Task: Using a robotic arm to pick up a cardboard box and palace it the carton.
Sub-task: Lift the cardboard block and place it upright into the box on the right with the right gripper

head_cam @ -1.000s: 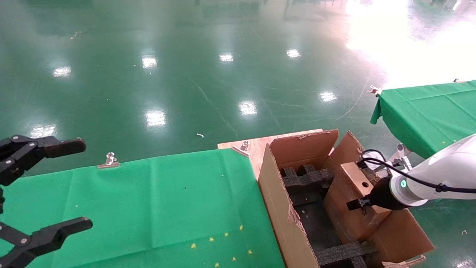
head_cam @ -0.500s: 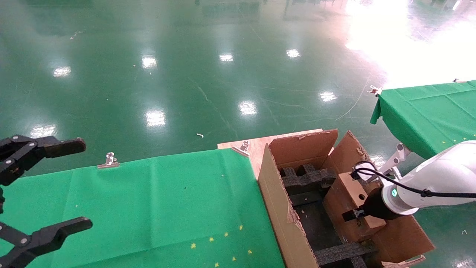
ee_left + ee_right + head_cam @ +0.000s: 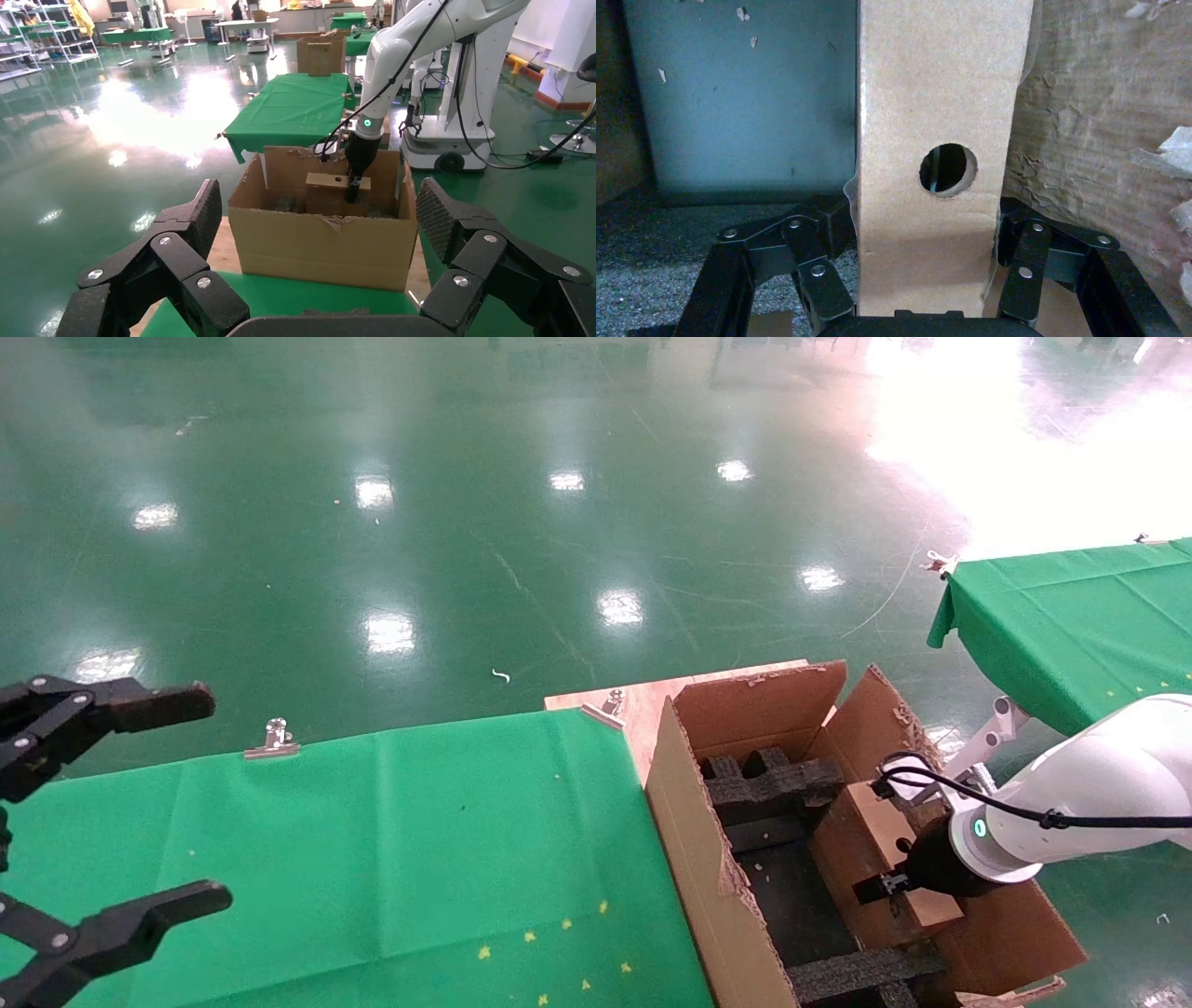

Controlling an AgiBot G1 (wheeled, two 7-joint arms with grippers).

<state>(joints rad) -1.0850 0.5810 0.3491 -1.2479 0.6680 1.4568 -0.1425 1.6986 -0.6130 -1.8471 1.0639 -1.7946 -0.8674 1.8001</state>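
Glossy green floor (image 3: 521, 523) lay behind the green-clothed bench (image 3: 391, 840); cardboard box (image 3: 871, 859) stood on edge inside the carton (image 3: 698, 859), against its right wall; right pincer (image 3: 880, 887) was clamped on its narrow holed face; left pincer (image 3: 102, 812) hung spread wide, empty, over the bench's left end.

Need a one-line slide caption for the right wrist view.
Right gripper clamps the cardboard box by its holed narrow face, inside the carton.

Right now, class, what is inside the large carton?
Inside the carton are black foam dividers and the cardboard box, standing on edge, clamped by the right gripper. The box and arm cover the floor beneath them. The left gripper waits open over the green table.
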